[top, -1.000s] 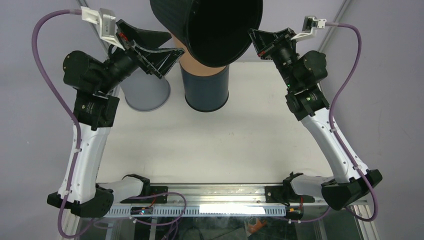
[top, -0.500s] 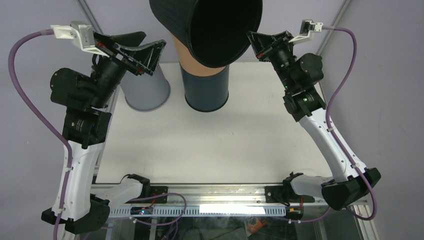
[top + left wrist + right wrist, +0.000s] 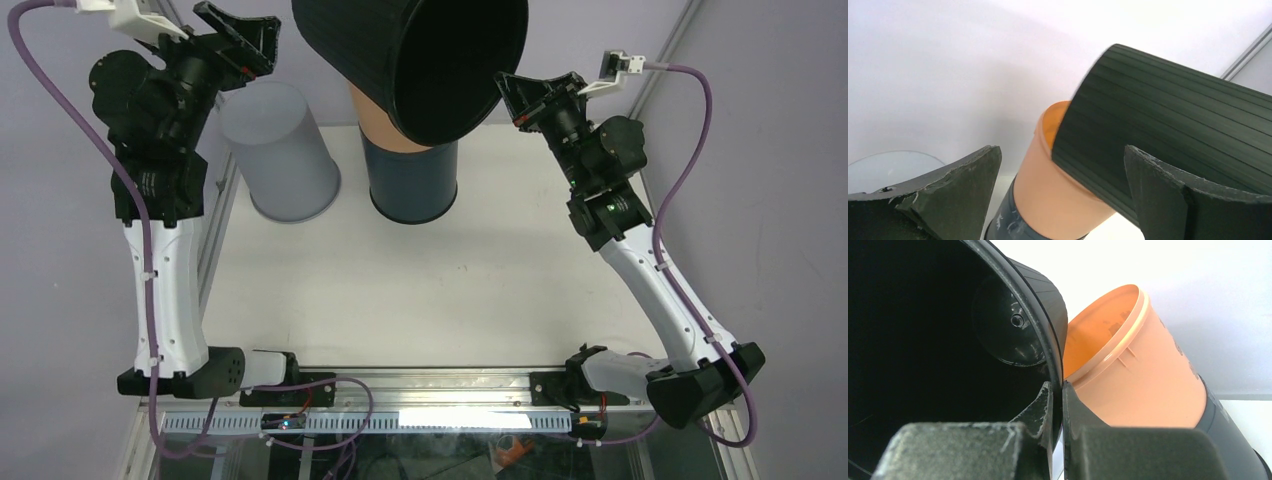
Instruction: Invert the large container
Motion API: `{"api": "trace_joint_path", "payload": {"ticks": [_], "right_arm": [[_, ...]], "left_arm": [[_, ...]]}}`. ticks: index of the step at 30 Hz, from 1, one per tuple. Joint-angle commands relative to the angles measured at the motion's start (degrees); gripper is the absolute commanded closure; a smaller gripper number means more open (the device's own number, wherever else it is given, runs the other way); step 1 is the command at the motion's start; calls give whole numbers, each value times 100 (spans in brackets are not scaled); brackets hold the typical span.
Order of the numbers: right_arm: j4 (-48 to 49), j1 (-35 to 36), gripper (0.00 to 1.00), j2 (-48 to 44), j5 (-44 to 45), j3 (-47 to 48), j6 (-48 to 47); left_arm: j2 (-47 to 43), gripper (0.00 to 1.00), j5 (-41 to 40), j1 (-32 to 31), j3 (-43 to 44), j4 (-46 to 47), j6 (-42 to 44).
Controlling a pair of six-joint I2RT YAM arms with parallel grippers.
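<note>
The large container (image 3: 440, 60), a black ribbed bucket, hangs tilted in the air at the back of the table with its dark mouth facing the top camera. My right gripper (image 3: 505, 95) is shut on its rim at the right side; in the right wrist view the two fingers (image 3: 1057, 390) pinch the rim wall of the large container (image 3: 923, 340). My left gripper (image 3: 240, 45) is open at the upper left, apart from the container. In the left wrist view its jaws (image 3: 1060, 150) stand wide with nothing between them, the container's ribbed side (image 3: 1173, 115) beyond.
An orange cup (image 3: 375, 125) sits nested in a dark blue-grey cup (image 3: 412, 180) right under the lifted container. A translucent grey cup (image 3: 280, 150) stands upside down to their left. The white table (image 3: 420, 290) ends at a metal rail near the arm bases.
My left arm has swung up and to the left, away from the container, with its jaws staying open. The right gripper keeps its hold and the container has barely shifted.
</note>
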Motion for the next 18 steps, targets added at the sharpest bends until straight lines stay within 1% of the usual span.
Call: {"api": "trace_joint_path", "payload": {"ticks": [1, 4, 7, 12, 16, 18], "right_arm": [[18, 50, 100, -95, -166, -15, -7], [10, 55, 100, -85, -219, 13, -14], [-85, 42, 100, -48, -281, 123, -27], [-235, 30, 100, 37, -290, 305, -8], [-256, 30, 100, 67, -264, 374, -14], [-227, 36, 100, 117, -300, 393, -19]], "left_arm": [[173, 1, 1985, 743, 211, 340, -540], [178, 1, 2800, 997, -55, 879, -806], [110, 1, 3333, 1202, -336, 1399, -1029], [-70, 1, 4291, 1526, -666, 1946, -978], [-457, 1, 4559, 1552, -717, 1908, -559], [-755, 1, 4462, 1553, -747, 1790, -344]]}}
